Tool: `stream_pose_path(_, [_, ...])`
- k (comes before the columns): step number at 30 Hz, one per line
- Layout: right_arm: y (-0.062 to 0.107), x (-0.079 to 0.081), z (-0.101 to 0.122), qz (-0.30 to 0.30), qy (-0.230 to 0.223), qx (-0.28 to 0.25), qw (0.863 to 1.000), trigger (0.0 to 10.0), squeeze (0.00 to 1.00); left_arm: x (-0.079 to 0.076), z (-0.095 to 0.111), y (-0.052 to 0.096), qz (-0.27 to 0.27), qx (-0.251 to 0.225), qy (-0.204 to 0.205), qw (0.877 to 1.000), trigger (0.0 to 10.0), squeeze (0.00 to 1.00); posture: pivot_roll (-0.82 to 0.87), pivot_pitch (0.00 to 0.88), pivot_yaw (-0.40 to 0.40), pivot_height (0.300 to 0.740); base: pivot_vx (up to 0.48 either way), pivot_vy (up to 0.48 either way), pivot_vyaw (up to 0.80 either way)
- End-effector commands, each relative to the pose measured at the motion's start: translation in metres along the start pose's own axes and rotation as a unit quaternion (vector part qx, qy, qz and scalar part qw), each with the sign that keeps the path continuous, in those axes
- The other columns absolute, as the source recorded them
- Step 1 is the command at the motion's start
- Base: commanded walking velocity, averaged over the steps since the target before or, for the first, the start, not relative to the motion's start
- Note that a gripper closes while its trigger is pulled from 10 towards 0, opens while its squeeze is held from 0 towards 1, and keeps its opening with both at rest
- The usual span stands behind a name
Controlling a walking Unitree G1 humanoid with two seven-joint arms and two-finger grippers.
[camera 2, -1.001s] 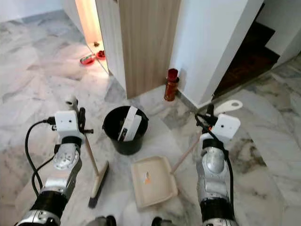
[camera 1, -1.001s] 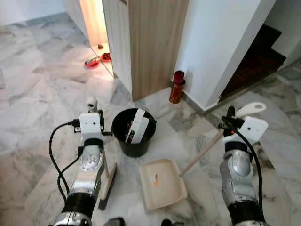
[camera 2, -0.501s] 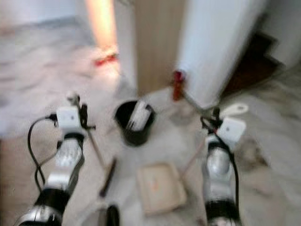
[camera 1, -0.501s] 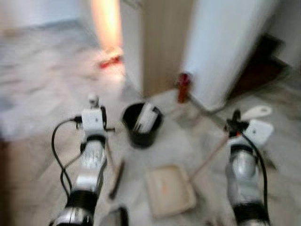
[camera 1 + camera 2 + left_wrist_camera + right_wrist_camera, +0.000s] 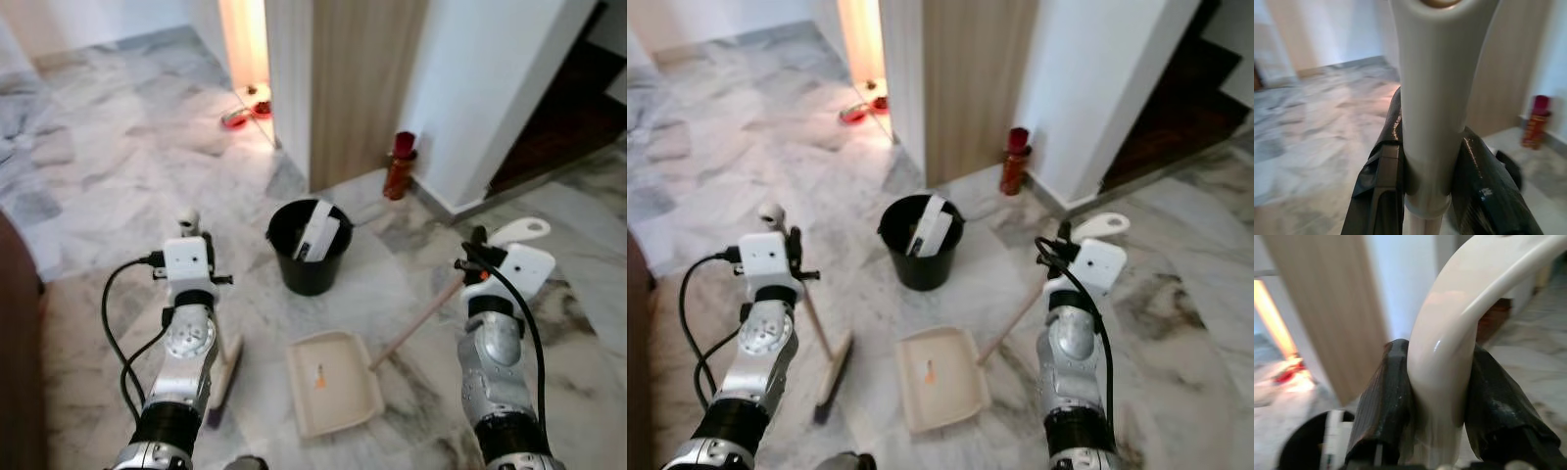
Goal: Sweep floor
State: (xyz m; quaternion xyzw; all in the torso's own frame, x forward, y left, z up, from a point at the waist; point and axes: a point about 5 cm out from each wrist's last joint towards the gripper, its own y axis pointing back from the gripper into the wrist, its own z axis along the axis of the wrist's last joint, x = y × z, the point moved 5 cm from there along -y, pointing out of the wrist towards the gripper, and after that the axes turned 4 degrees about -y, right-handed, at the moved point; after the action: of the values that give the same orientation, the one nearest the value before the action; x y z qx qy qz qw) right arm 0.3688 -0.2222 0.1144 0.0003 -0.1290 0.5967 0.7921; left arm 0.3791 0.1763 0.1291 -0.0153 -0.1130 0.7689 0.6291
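1. Left gripper (image 5: 1425, 166) is clamped on the pale-handled broom (image 5: 818, 338); its bristle head rests on the grey marble floor (image 5: 98, 196).
2. Right gripper (image 5: 1442, 406) is clamped on the cream long-handled plastic dustpan (image 5: 335, 382), lying flat near the black round bucket (image 5: 310, 262).

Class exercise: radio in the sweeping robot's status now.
Left gripper shut on broom. Right gripper shut on dustpan handle. Black bucket ahead.

A black bucket (image 5: 310, 257) stands ahead of the two grippers, in the middle. The dustpan (image 5: 333, 380) lies flat between them. Past the bucket, a wooden panel (image 5: 358, 88), a red bottle (image 5: 399, 165) and a white wall (image 5: 490, 88) block the way. Open floor (image 5: 98, 186) spreads beyond the left gripper (image 5: 1425, 161).
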Motion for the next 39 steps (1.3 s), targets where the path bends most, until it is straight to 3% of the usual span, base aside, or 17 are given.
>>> stream_pose_path(1, [0.001,-0.007,-0.002,-0.013,-0.005,0.001,1.0,10.0,0.0,0.002,0.003,-0.002,-0.003,-0.009,-0.007,1.0,10.0,0.0,-0.03,0.114,-0.034,0.74,0.0,0.0,-0.8])
stream_pose_path(12, [0.004,-0.014,-0.007,-0.022,0.006,0.008,1.0,10.0,0.0,-0.008,0.007,-0.004,-0.021,-0.015,-0.002,1.0,10.0,0.0,-0.04,0.099,-0.023,0.74,0.0,0.0,-0.8])
stream_pose_path(39, [0.011,-0.008,-0.012,-0.015,0.026,0.005,1.0,10.0,0.0,-0.006,0.01,-0.009,-0.024,-0.018,-0.017,0.999,10.0,0.0,-0.03,0.125,-0.002,0.74,0.0,-0.148,-0.8])
